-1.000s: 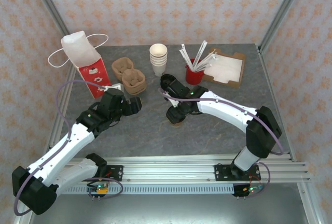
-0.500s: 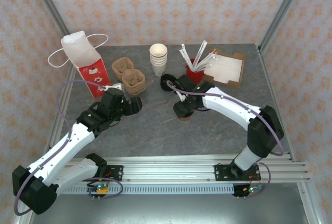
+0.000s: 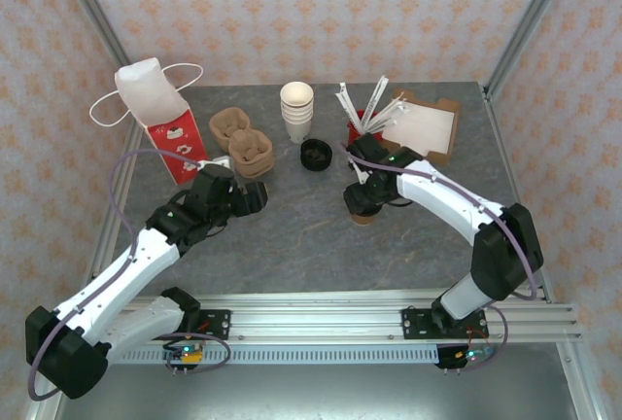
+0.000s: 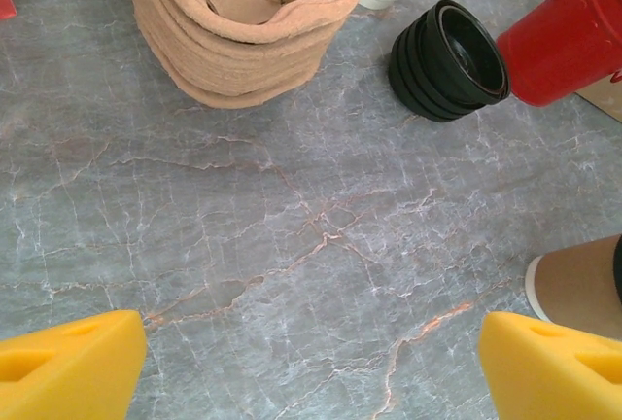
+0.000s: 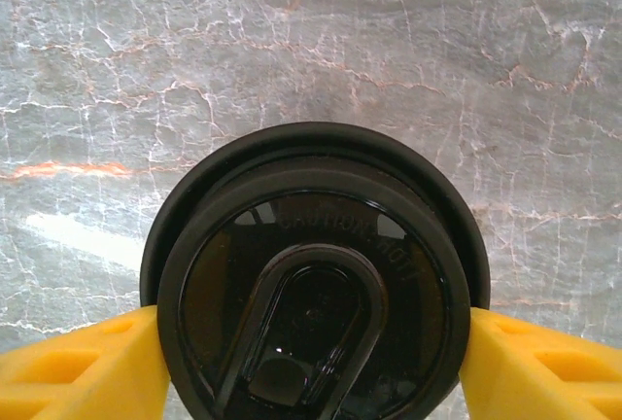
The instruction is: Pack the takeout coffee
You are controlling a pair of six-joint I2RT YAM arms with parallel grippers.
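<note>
- The takeout coffee [image 3: 362, 214] stands on the table [image 3: 292, 245] right of centre, its black lid on. The right end effector [image 5: 316, 367] is clamped on it, yellow fingers [image 5: 78, 371] pressed against both sides.
- The left end effector [image 4: 311, 371] hangs spread wide over bare table, gripping nothing.
- A red cup [image 3: 360, 138] holds white wrapped sticks.
- A cardboard tray [image 3: 439, 157] holds white napkins.
- Paper cups [image 3: 297, 109] are stacked, black lids [image 3: 316, 155] are nested, and pulp carriers [image 3: 243, 143] are piled beside the red-and-white bag [image 3: 160, 114], whose inside is hidden.

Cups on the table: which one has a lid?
The tan cup gripped by the right gripper; the stacked cream cups and the red cup have none.
</note>
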